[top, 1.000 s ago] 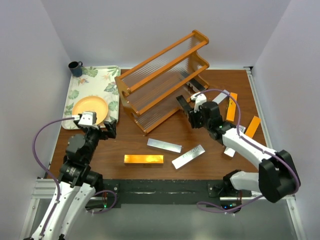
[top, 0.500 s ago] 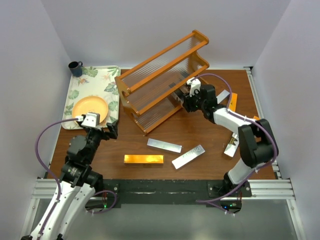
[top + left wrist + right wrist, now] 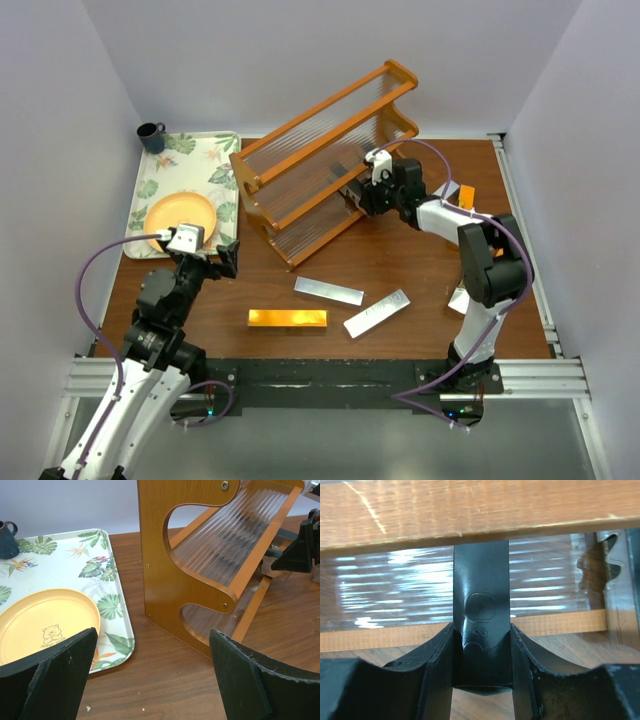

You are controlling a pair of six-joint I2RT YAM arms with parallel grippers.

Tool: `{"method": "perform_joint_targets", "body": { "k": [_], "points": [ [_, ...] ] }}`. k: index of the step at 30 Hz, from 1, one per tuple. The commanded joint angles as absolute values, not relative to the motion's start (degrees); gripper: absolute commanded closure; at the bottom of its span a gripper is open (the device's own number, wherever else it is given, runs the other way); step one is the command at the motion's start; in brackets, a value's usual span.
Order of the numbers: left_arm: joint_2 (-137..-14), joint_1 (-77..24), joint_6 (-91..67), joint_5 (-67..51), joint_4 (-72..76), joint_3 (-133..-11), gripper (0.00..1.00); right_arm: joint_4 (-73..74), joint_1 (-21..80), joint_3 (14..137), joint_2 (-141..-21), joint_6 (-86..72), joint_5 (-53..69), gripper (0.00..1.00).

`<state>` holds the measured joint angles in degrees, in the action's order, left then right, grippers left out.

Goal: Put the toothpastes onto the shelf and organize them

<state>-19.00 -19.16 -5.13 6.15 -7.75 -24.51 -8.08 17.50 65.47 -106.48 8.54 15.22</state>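
Note:
The orange-brown shelf [image 3: 320,150] stands slantwise at the back middle; its end panel shows in the upper middle of the left wrist view [image 3: 160,555]. My right gripper [image 3: 370,195] is shut on a dark grey toothpaste [image 3: 481,605], whose far end reaches in over the ribbed slats of a low tier [image 3: 395,590]. My left gripper [image 3: 222,258] is open and empty over bare table, between the tray and the shelf end. An orange-gold toothpaste [image 3: 288,318] and two silver ones [image 3: 328,291] [image 3: 377,313] lie at the front middle. Another orange one [image 3: 465,205] lies at the right.
A floral tray [image 3: 195,150] at the back left holds a yellow plate [image 3: 180,215]; a dark mug [image 3: 151,136] stands at its far corner. White walls close in on both sides. A silver carton [image 3: 461,299] lies partly under my right arm.
My right gripper has carried the dark grey toothpaste down and left into the shelf's low tier. The left arm has barely moved.

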Motion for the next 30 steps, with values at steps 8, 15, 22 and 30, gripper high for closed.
{"method": "perform_joint_targets", "body": {
  "k": [8, 15, 22, 30],
  "points": [
    [-19.25, -19.34, -4.13, 5.45, -4.75, -24.17, 0.0, -8.0, 17.31, 70.4, -108.63, 9.84, 18.37, 0.84],
    [-19.07, -19.34, -4.13, 5.27, -4.75, -24.26, 0.0, -6.68, 17.4, 70.84, -108.63, 9.93, 19.86, 0.5],
    [-18.63, -19.42, -4.04, 5.1, -4.66, -24.08, 0.0, -7.21, 17.31, 69.79, -106.61, 9.41, 18.46, 0.18],
    [-17.06, -19.51, -4.22, 5.18, -4.66, -24.0, 0.0, -4.84, 17.31, 66.02, -98.2, 6.78, 13.81, 0.06]
  ]
}}
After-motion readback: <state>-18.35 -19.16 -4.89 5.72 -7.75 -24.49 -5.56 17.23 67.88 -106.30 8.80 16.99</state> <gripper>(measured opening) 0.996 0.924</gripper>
